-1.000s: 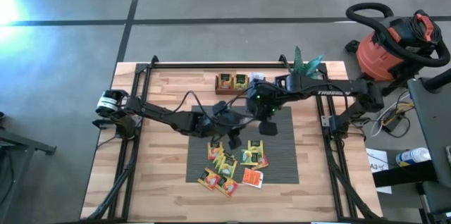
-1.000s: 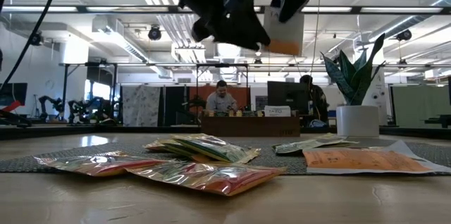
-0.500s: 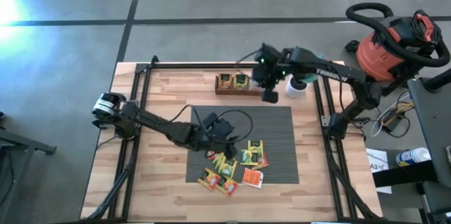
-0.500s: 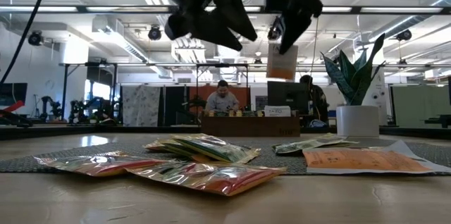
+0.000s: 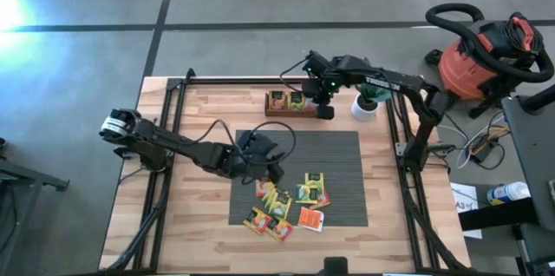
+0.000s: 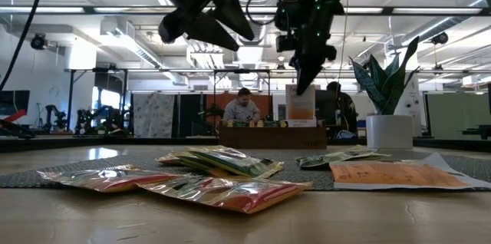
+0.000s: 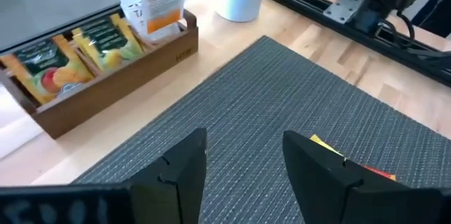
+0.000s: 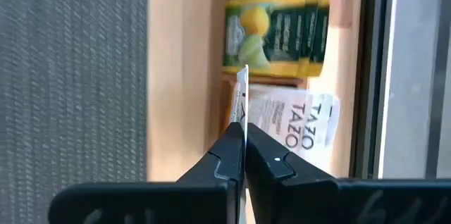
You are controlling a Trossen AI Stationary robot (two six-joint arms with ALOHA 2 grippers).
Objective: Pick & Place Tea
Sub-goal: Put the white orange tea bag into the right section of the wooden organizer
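On the wooden table [image 5: 208, 115], our right gripper [image 8: 243, 155] pinches a white sachet [image 6: 300, 107] over the far tray [image 7: 113, 76] for filing; our left gripper [image 7: 243, 164] hovers open above the mat [image 5: 347, 163].

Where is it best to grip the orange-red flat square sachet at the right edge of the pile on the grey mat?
Probably its free right edge, coming straight down from above: the orange-red flat square sachet lies flat on the grey ribbed mat, and other sachets crowd only its left and far sides.
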